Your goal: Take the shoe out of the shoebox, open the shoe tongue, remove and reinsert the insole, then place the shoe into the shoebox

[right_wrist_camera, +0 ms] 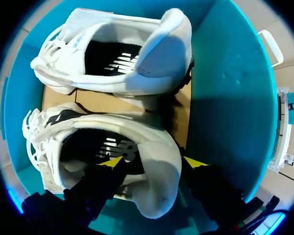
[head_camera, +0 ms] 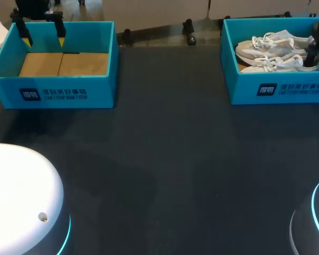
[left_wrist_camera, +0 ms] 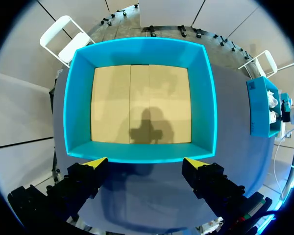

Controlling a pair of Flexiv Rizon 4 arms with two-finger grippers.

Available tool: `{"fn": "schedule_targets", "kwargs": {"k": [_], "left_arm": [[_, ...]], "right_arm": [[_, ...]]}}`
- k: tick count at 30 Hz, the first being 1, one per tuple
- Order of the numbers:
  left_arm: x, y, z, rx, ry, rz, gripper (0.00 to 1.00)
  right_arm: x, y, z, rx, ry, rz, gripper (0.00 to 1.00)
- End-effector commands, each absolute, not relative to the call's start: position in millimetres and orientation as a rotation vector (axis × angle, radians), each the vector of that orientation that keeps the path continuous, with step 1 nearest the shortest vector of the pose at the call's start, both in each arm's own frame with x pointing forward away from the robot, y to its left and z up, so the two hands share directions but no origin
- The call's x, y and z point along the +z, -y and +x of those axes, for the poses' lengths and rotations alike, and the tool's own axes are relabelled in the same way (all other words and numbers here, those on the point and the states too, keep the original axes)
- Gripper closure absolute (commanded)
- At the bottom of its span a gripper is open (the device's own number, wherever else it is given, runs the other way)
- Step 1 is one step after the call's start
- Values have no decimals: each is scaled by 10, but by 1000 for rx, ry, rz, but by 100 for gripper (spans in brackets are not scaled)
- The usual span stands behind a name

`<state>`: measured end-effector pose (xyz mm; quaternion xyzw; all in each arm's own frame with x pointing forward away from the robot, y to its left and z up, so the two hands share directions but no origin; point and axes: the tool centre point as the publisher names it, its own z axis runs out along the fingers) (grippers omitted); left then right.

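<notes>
Extraction step: my open right fingers (right_wrist_camera: 112, 161) straddle the heel of the shoe (right_wrist_camera: 157, 191) (left fingers (left_wrist_camera: 95, 164) also open); next, pinch and lift.

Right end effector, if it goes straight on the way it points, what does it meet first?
Most likely the heel of the nearer white shoe in the shoebox. The right end effector is open astride it: one finger lines up with the shoe's opening, the other outside the heel. Depth is unclear.

Table (head_camera: 165, 159): dark matte top, carrying the items. Teal box (head_camera: 53, 94): open-topped, tan cardboard floor in two panels, dark print on front wall; stands at the table's far left.
</notes>
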<state>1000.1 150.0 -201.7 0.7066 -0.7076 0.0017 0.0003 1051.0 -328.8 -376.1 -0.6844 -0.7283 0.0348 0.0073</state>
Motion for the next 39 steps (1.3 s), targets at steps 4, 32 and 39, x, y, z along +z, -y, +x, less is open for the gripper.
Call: {"fn": "schedule_targets", "kwargs": {"k": [4, 32, 39], "left_arm": [[-2009, -1500, 9999, 3, 2222, 2220, 0], [-2009, -1500, 9999, 3, 2222, 2220, 0], [-2009, -1500, 9999, 3, 2222, 2220, 0]], "right_arm": [[-3832, 3299, 10538, 117, 2263, -2132, 30], [-3639, 3416, 10469, 170, 2126, -2335, 100], [-3456, 3473, 10451, 202, 2000, -2474, 100]]}}
